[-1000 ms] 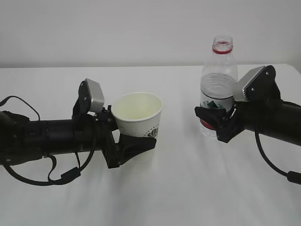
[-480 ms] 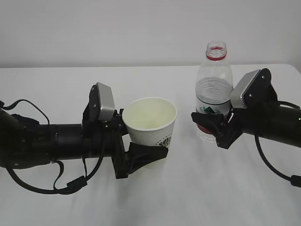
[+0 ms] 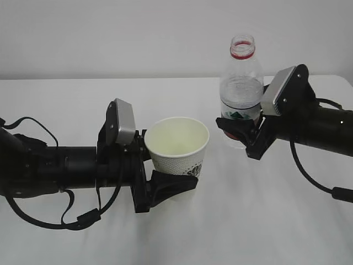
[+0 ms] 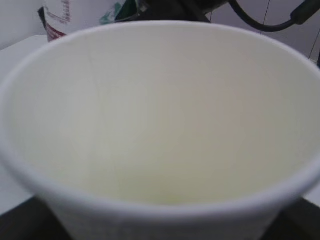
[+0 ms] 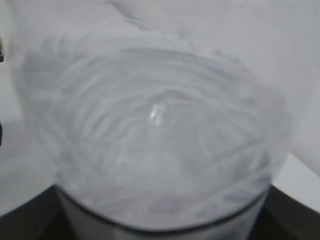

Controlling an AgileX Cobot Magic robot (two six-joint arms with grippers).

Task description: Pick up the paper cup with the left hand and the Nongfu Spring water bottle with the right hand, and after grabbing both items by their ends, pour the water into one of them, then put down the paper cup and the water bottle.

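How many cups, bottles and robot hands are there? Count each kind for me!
Cups: 1, the paper cup
Bottles: 1, the water bottle
Robot hands: 2, the left hand and the right hand
Total: 4

The exterior view faces 12 o'clock across the table (image 3: 176, 232) from chest height; each wrist view sits close up.

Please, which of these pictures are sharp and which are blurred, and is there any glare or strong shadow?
Exterior view: sharp, even soft light, only faint shadows on the table. Left wrist view: the paper cup fills the frame, its near rim soft and out of focus. Right wrist view: the Nongfu Spring water bottle is very blurred, with one small bright glint.
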